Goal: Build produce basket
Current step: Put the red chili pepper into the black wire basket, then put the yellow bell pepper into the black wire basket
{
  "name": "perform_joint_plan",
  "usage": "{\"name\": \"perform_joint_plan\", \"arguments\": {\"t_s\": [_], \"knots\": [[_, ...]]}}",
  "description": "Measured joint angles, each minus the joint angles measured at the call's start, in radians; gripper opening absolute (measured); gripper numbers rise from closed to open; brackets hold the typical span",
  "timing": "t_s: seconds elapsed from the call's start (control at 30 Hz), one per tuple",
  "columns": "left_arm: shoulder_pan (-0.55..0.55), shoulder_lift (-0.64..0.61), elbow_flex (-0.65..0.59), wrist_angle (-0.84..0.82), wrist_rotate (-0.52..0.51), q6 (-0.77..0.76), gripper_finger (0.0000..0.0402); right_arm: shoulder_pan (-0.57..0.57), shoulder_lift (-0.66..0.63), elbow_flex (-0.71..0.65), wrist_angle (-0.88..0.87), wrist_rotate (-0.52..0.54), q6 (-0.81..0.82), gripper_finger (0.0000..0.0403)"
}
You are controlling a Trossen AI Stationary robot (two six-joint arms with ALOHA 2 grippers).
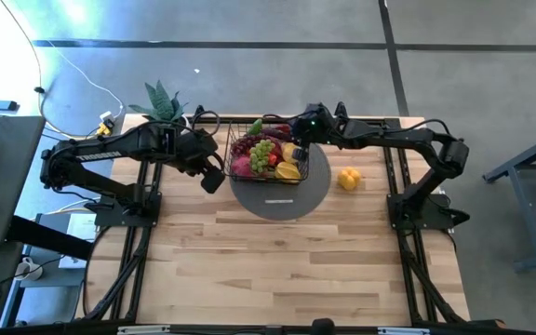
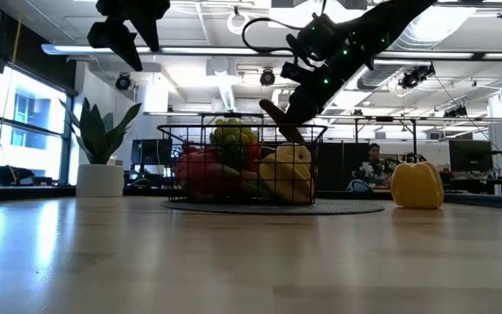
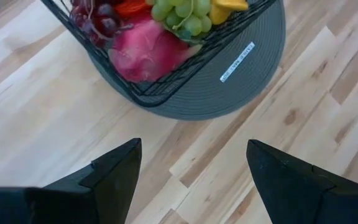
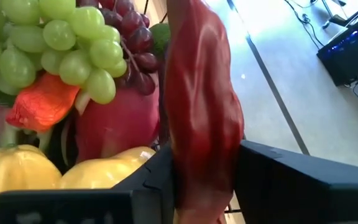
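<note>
only the right wrist view shows the right gripper (image 4: 207,180) clamped on a long dark red pod (image 4: 201,106), its two dark fingers (image 4: 291,171) pressing either side of it, with green grapes (image 4: 61,43), dark red grapes (image 4: 132,34), an orange piece (image 4: 42,102), a pink dragon fruit (image 4: 114,127) and yellow pieces (image 4: 55,171) just behind; from the high view this grip is too small to make out. only the low view shows a person (image 2: 373,161) seated in the room beyond; the potted plant (image 2: 101,148) stands at the table's far left. basket (image 1: 266,158): black wire mesh, rectangular, standing on the grey round mat (image 1: 282,191) at the table's (image 1: 287,261) far middle, filled with grapes, pink fruit and yellow pieces. one yellow piece (image 1: 348,178) lies alone on the wood, just beside the mat on the right arm's side. left gripper (image 1: 214,177): fingers spread apart and holding nothing, raised above the table just beside the basket's left side; its wrist view looks down on the mat's edge and the basket's corner. right gripper: reached in over the basket's far right part, tilted downward, the pod hanging at the basket's rim in the low view.
</note>
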Motion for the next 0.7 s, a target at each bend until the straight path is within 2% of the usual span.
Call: {"name": "perform_joint_plan", "arguments": {"t_s": [0.17, 0.47, 0.7], "knots": [[0.000, -0.003, 0.000, 0.031, 0.041, 0.016, 0.0282, 0.000, 0.000, 0.000, -0.002, 0.000, 0.009, 0.0141], [0.000, -0.011, 0.000, 0.098, 0.118, 0.058, 0.0282, 0.002, -0.002, 0.000, -0.003, 0.001, 0.122, 0.0211], [-0.006, -0.083, 0.000, 0.107, 0.099, 0.064, 0.0282, 0.002, -0.004, 0.067, -0.018, 0.001, 0.218, 0.0228]]}}
